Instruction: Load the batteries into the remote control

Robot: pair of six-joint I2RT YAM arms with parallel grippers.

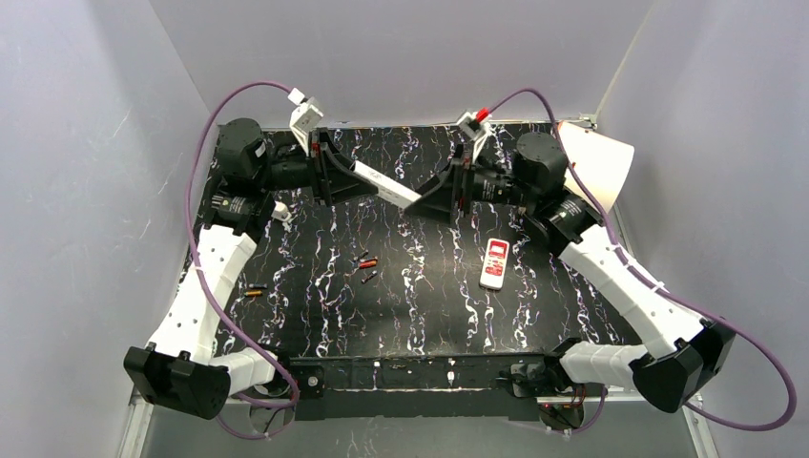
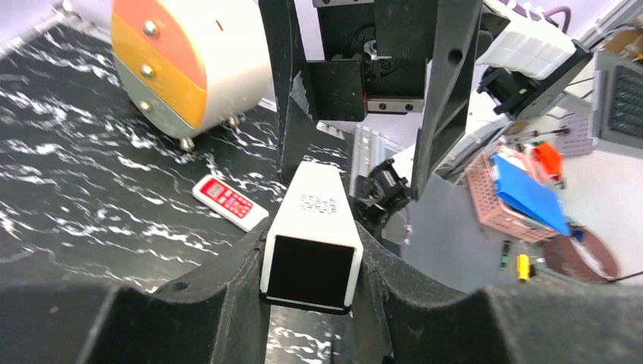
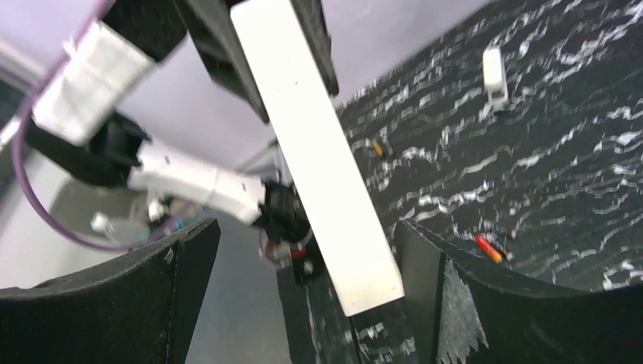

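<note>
A long white remote control (image 1: 388,183) hangs in the air over the back of the table. My left gripper (image 1: 336,174) is shut on its left end; in the left wrist view both fingers press the sides of the remote (image 2: 315,216), whose dark square end faces the camera. My right gripper (image 1: 437,195) stands open around the other end (image 3: 322,167), with a gap on one side. One orange-red and two black batteries (image 1: 366,262) lie mid-table, and another battery (image 1: 253,292) lies at the left. One battery (image 3: 489,249) shows by the right finger.
A small red-and-white remote (image 1: 494,262) lies flat right of centre. A small white oblong piece (image 1: 281,212) lies near the left arm. A white and orange round object (image 1: 599,157) stands at the back right corner. Grey walls enclose the table.
</note>
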